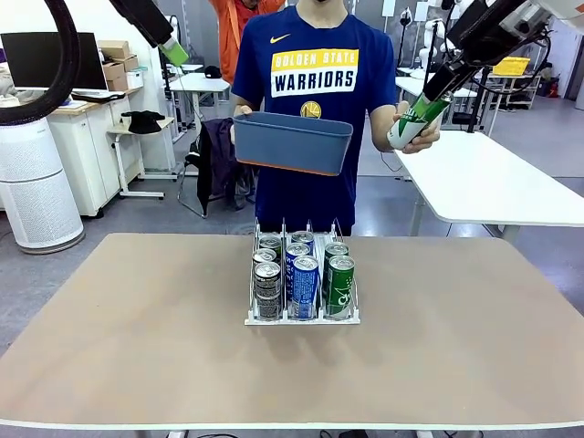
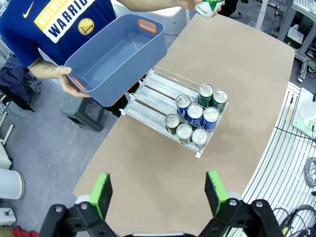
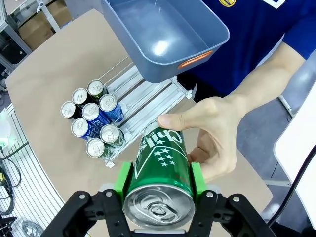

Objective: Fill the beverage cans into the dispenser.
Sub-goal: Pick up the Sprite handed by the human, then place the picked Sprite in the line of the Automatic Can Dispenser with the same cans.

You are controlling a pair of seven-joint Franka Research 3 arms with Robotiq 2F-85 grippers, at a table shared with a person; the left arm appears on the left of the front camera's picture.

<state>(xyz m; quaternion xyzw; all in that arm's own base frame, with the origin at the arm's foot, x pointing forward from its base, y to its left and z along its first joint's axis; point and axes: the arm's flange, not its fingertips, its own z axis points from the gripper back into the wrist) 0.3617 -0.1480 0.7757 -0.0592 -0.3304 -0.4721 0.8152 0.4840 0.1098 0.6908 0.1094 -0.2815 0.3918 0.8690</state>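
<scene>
Right wrist view: green can (image 3: 160, 170) with white lettering — clamped between right gripper (image 3: 159, 183) pads, person's hand (image 3: 215, 133) touching it; left gripper (image 2: 159, 195) open.

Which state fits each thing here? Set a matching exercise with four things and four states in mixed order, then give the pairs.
Things:
1. green can
2. blue-grey tub
3. left gripper
4. dispenser

States:
A. open, holding nothing, high above the table
B. stands on the table with eight cans in its lanes
C. clamped between green pads, with the person's hand also on it
D. empty, held up by the person over the table's far edge

Pairs: 1-C, 2-D, 3-A, 4-B
</scene>
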